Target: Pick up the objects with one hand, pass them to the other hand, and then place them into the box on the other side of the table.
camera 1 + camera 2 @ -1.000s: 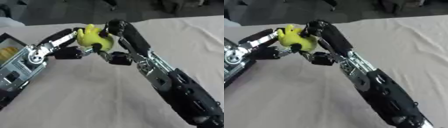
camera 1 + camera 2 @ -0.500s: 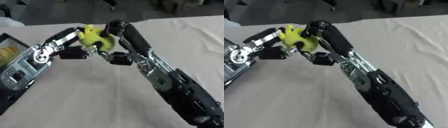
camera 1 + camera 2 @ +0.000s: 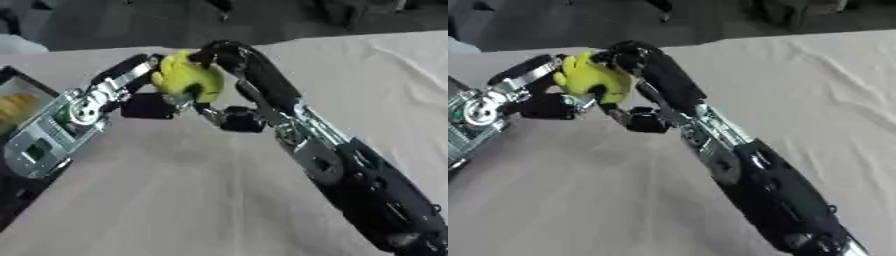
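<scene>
Both hands meet on yellow toy (image 3: 186, 80) above table (image 3: 175, 200): left hand touches it, grasp unclear; right hand touches, opening; box (image 3: 17, 100) lies leftward.

Yellow lumpy object (image 3: 186, 78), soft-looking; exact kind could not be told. It sat off the table, between the two hands, touching both. Box (image 3: 19, 107) lay at the left hand's side, dark-rimmed, something yellow inside.
</scene>
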Motion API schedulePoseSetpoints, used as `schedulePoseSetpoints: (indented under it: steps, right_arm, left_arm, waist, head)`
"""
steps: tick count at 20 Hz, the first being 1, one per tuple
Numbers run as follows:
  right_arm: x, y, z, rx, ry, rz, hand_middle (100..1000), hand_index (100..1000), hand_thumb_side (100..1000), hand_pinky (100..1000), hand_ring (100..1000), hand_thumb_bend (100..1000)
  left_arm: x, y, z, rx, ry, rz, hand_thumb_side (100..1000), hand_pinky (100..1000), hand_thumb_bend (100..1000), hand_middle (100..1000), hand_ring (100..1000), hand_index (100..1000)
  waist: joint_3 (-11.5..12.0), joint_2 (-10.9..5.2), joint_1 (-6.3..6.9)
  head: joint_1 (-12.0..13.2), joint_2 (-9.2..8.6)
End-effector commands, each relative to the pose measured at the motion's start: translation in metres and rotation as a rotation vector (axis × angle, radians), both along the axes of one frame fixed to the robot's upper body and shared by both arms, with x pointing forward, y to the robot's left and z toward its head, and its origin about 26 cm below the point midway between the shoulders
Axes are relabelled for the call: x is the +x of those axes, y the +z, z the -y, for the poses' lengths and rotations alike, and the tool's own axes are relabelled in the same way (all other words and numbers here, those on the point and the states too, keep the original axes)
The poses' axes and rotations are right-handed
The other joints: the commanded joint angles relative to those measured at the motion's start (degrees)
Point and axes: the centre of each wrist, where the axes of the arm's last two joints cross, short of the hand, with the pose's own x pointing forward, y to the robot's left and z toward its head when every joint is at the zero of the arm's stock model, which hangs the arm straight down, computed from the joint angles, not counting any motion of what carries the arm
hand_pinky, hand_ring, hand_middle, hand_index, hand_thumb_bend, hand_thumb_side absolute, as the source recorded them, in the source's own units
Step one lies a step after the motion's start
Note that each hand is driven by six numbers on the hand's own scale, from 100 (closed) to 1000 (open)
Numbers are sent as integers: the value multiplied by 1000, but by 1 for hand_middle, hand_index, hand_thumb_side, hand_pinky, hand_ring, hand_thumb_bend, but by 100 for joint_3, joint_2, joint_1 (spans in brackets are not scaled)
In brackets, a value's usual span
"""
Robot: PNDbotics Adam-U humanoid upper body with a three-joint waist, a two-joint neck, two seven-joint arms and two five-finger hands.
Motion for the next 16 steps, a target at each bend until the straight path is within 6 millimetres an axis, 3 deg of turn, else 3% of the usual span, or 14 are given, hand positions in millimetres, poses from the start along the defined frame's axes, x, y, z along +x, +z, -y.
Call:
schedulePoseSetpoints:
  steps: [1,9,16]
  right_arm:
    - [-1,12,0,-25,-88,44,857,931,100,863,893,617]
    - [-3,15,3,-1,-185,74,861,933,100,858,895,593]
    - [-2,17,13,50,-200,63,851,921,100,845,882,535]
  left_arm:
    - [1,9,-8,3,27,25,295,774,100,452,514,346]
    - [1,10,-33,-34,117,60,300,770,100,439,509,349]
    - [-5,19,-91,-104,294,122,313,771,100,444,514,353]
  waist:
    - [0,-113,4]
    - [-4,-124,8]
    - [-6,-141,11]
  head:
    - [21,-65]
    - [12,-52]
    - [136,-27]
